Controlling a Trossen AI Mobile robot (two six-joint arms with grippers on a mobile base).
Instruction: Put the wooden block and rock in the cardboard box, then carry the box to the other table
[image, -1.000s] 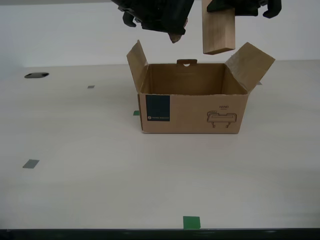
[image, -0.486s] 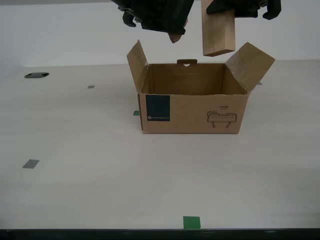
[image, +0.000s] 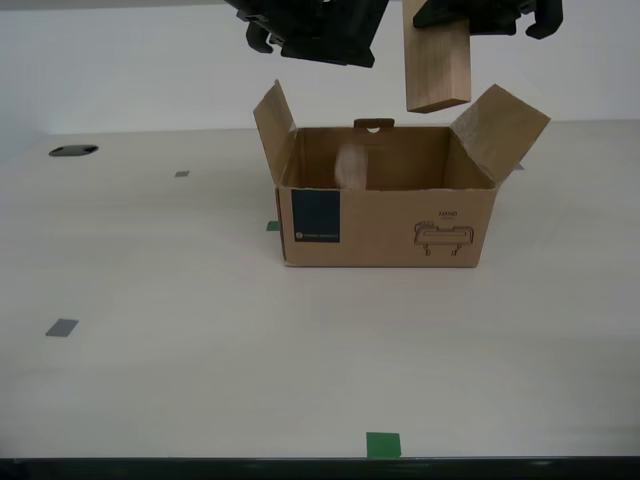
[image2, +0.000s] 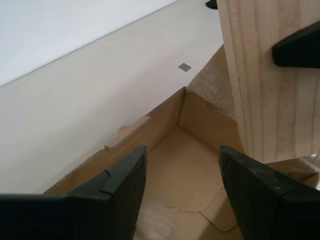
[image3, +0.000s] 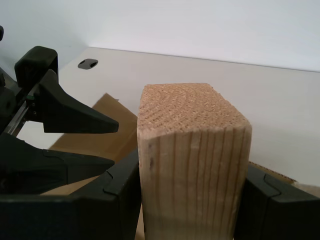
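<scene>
My first end effector (image3: 192, 200) pinching wooden block (image: 437, 62) above cardboard box (image: 390, 215); second (image2: 182, 185) spread.

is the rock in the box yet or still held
Dropping into the cardboard box: the rock is a blur inside it, and my second hand is open and empty.

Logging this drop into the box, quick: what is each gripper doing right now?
My first gripper: closed on the pale tan wooden block, above the brown cardboard box.
My second gripper: open, holding nothing.
</scene>
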